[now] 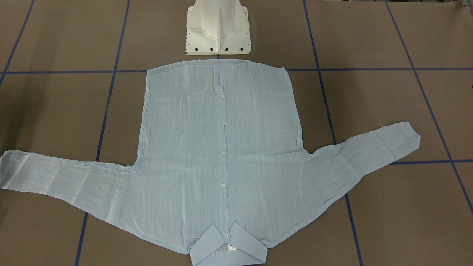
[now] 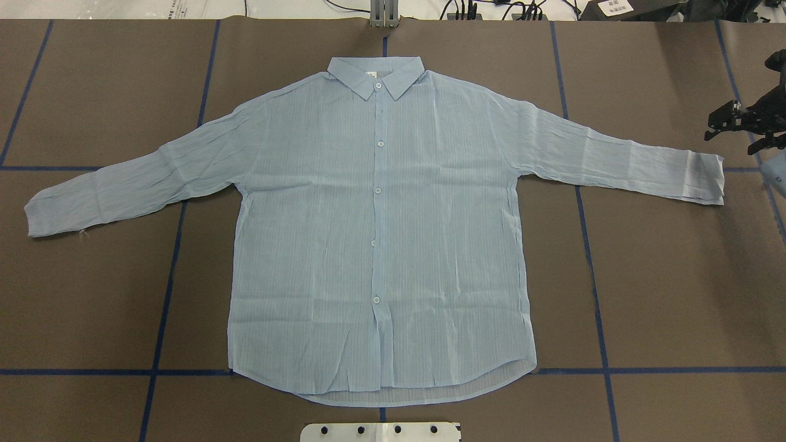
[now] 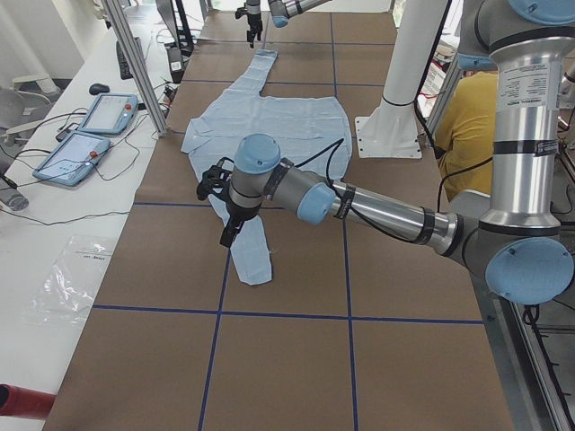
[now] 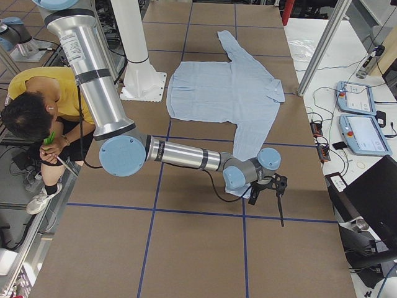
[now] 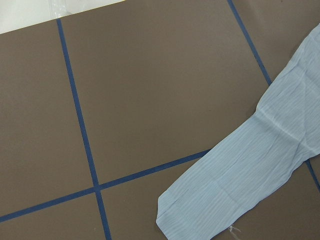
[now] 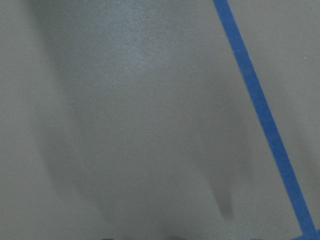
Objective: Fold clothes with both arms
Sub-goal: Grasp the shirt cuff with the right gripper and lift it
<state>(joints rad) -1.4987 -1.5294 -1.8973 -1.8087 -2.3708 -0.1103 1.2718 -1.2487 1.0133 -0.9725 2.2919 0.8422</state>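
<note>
Shirt (image 2: 381, 233) lies flat on the worktop (image 2: 675, 276) between my two claws. It is front up and buttoned, with the collar on the far side from me and the hem nearest my base. Both sleeves are spread outward. Nothing is folded yet, so I judge this as the very start: going for the sleeves.

Left claw (image 3: 226, 235) hangs above the left sleeve, close to its cuff (image 2: 43, 215), not touching cloth. It is wide open. My left wrist view has the cuff below and off to one side, not centred.

Right claw (image 2: 727, 123) sits just outboard of the right cuff (image 2: 706, 178) and a little to its far side. It is over bare worktop; the wrist view shows only brown surface and blue tape (image 6: 260, 100). It is wide open too.

To do the step well:
- Shift the right claw inward until the cuff is under it, and centre the left claw over its cuff.
- Come down with jaws wide across the cuff edge and pinch both layers.
- The fabric looks thin and wrinkly and will likely drag or bunch, so lift low.
- Carry both sleeves inward together and evenly, so the body isn't pulled askew.
- Lay the sleeves flat across the chest before letting go.
</note>
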